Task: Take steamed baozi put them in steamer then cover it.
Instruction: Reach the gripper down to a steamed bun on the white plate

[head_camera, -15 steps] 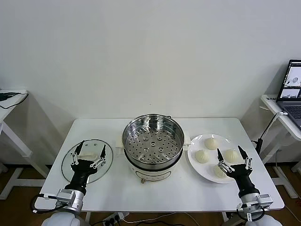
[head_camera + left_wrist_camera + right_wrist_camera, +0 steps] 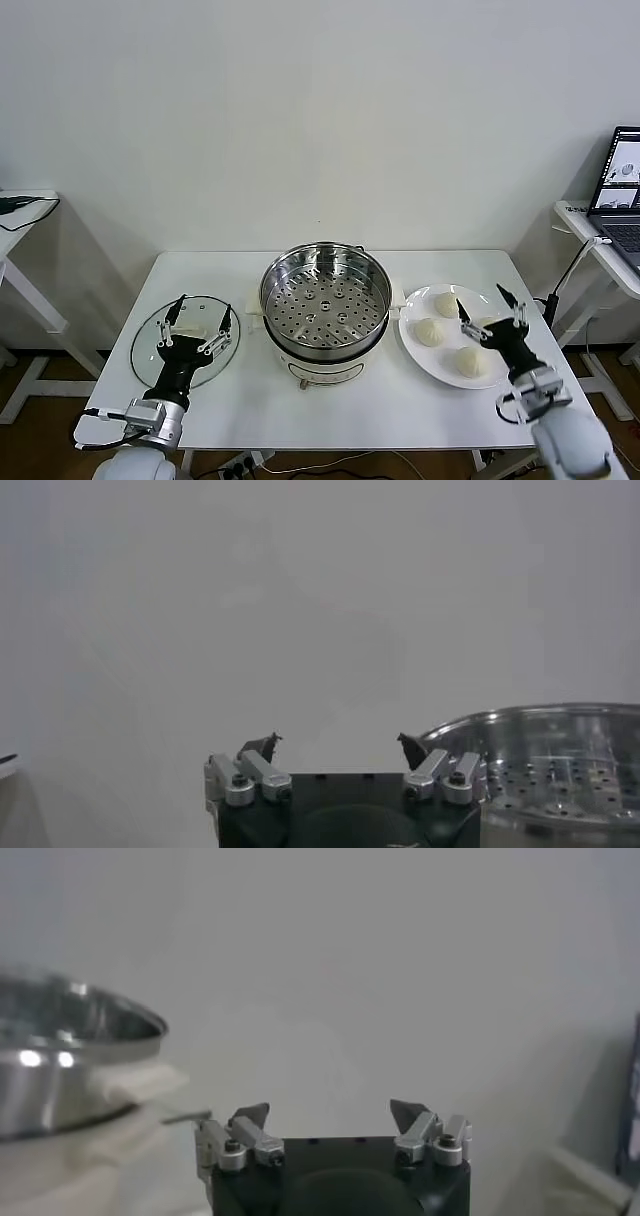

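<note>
White table (image 2: 330, 400) holds upright steamer (image 2: 325, 300); both pincers, left (image 2: 197, 318) and right (image 2: 485, 306), gape wide.

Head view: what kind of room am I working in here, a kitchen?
More likely a lab or test room: a bare white wall, plain white table, and an open laptop on a side desk.

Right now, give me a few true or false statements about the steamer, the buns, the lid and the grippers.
1. The steamer holds no buns. True.
2. The cover sits on the steamer. False: it lies on the table, on the steamer's left.
3. Four steamed baozi lie on the plate. True.
4. The right gripper grips a bun. False: it is open, above the plate.
5. The left gripper is open over the cover. True.
</note>
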`<state>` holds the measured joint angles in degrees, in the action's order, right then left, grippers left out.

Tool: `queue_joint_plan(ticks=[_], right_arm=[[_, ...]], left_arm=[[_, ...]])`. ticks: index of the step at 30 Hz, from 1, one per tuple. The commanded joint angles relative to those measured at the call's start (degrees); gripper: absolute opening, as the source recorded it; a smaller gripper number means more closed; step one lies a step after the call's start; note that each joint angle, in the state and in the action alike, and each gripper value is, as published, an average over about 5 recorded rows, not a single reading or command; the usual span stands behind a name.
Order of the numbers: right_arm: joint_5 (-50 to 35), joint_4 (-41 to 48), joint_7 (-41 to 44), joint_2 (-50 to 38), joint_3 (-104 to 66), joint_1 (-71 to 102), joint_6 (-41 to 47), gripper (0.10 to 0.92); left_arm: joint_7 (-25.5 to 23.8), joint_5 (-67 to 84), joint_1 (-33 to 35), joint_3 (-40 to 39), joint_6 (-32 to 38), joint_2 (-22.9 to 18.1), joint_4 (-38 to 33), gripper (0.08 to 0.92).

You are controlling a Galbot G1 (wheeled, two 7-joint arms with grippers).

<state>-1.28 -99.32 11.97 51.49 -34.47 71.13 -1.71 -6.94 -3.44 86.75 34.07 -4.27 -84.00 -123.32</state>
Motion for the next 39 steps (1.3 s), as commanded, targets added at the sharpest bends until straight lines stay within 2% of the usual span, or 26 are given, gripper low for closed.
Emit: queue_joint_plan(ticks=[1,8,12,16,28,39], right_arm=[[9.0,12.5,15.9,-18.7,13.8,-19.2,2.8,0.823],[10.2,21.2,37.1,-26.7,35.1,-40.7,0.2,0.823],[10.1,27.4,46.5,-25.3,49.3,-55.1,-1.8,0.823],[11.3,32.1,52.5,-21.6,56.9,-62.7,-2.4,0.823],[18.4,49.6,53.7,-5.0,64.1,-70.4,-2.6,0.823],[24.1,59.3,54.2,4.9,64.5,-72.3,-3.6,0.823]], left_arm=[[0.1,0.0,-0.5,-0.7,-0.2,-0.2,0.6,0.823],[0.2,0.0,-0.9,-1.0,-0.7,-0.5,0.1,0.823],[0.2,0.0,-0.9,-0.9,-0.9,-0.8,-0.2,0.823],[0.3,0.0,-0.7,-0.9,-0.9,-1.2,-0.4,0.823],[0.3,0.0,-0.5,-0.6,-0.7,-2.0,-0.5,0.823],[0.6,0.1,-1.3,0.1,-0.8,-2.2,-0.3,0.823]])
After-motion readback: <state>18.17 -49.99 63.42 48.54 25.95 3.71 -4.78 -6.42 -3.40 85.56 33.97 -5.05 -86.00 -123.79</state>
